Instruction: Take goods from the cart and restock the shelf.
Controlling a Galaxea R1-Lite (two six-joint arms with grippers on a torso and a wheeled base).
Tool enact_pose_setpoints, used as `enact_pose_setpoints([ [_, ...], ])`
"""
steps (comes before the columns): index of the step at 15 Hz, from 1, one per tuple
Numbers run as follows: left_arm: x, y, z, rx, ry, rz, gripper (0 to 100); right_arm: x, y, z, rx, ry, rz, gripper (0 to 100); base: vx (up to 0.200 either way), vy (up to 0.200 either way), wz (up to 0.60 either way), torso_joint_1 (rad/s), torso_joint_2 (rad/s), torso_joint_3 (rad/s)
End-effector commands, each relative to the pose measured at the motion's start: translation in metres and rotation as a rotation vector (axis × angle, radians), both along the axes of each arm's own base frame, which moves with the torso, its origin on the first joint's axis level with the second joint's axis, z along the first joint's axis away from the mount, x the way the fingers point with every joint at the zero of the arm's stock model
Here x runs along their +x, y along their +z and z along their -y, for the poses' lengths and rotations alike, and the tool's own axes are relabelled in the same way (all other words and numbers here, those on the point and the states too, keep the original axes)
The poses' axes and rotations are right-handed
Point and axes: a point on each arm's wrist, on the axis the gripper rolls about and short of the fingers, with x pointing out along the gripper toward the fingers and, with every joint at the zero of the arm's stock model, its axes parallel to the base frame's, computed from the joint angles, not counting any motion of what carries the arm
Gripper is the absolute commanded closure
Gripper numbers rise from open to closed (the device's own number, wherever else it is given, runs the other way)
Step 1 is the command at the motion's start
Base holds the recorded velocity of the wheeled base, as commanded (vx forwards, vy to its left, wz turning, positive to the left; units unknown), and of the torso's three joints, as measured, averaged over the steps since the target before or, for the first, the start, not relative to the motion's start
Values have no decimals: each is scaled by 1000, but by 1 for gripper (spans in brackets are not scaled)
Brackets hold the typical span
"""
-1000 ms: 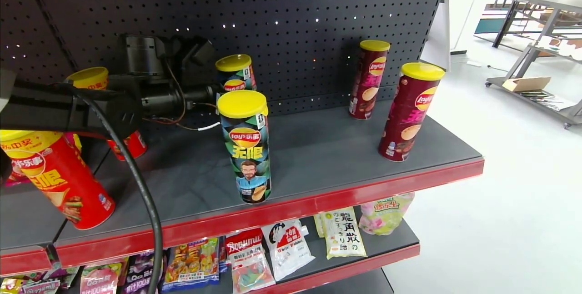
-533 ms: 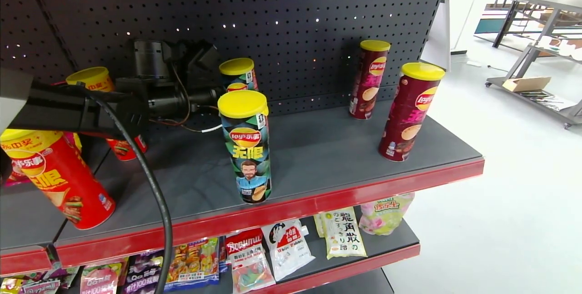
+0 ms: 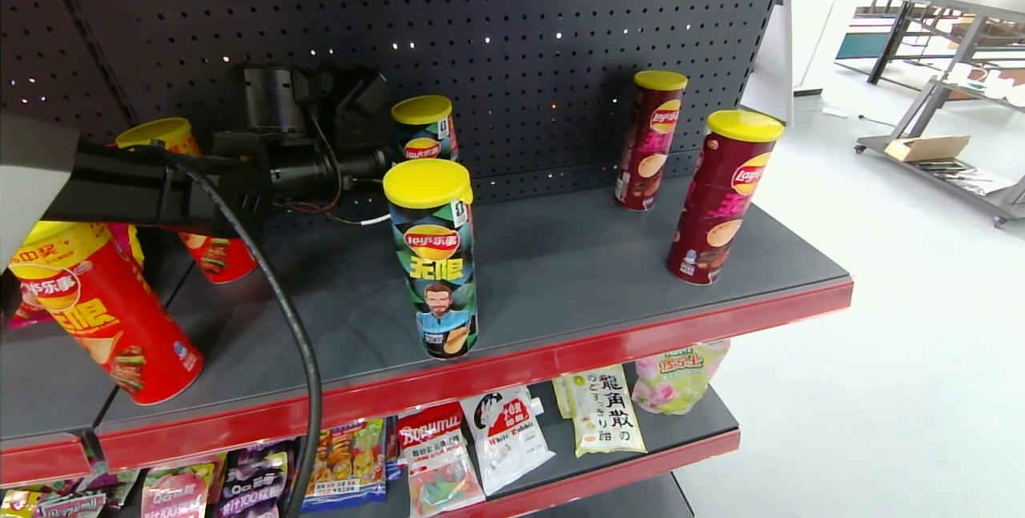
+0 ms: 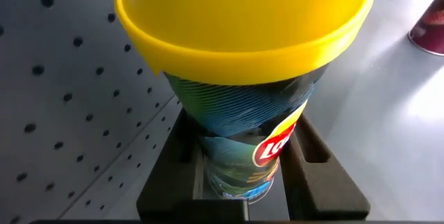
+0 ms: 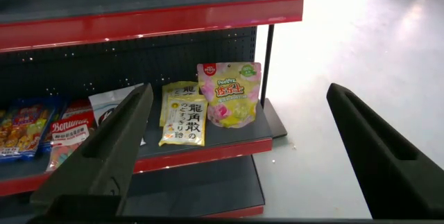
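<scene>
Where the grey shelf [image 3: 576,262] meets the black pegboard [image 3: 520,38], the left end effector [image 4: 243,175] is clamped around a blue-green chip can [image 3: 423,130] with a yellow lid. A matching can [image 3: 432,262] stands in front of it, near the red shelf edge, and two dark red cans [image 3: 725,198] stand well off to its right. The right end effector [image 5: 239,92] is spread wide and holds nothing. It faces snack bags [image 5: 184,116] on a lower shelf, with pale floor [image 5: 361,37] beyond.
</scene>
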Motion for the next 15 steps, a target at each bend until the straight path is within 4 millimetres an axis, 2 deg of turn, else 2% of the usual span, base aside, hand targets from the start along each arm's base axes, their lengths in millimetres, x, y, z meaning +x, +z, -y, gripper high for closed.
enact_pose_setpoints([
  [1, 2, 0, 1, -7, -36, 2, 100, 0, 0, 0, -1, 1, 0, 0, 0, 0, 0, 0, 0, 0],
  [13, 3, -8, 1, 38, -68, 0, 100, 0, 0, 0, 0, 1, -1, 0, 0, 0, 0, 0, 0, 0],
  [14, 3, -8, 1, 42, -69, -9, 0, 0, 0, 0, 0, 1, -1, 0, 0, 0, 0, 0, 0, 0],
  [15, 2, -7, 1, 43, -69, -16, 0, 0, 0, 0, 0, 0, -1, 0, 0, 0, 0, 0, 0, 0],
])
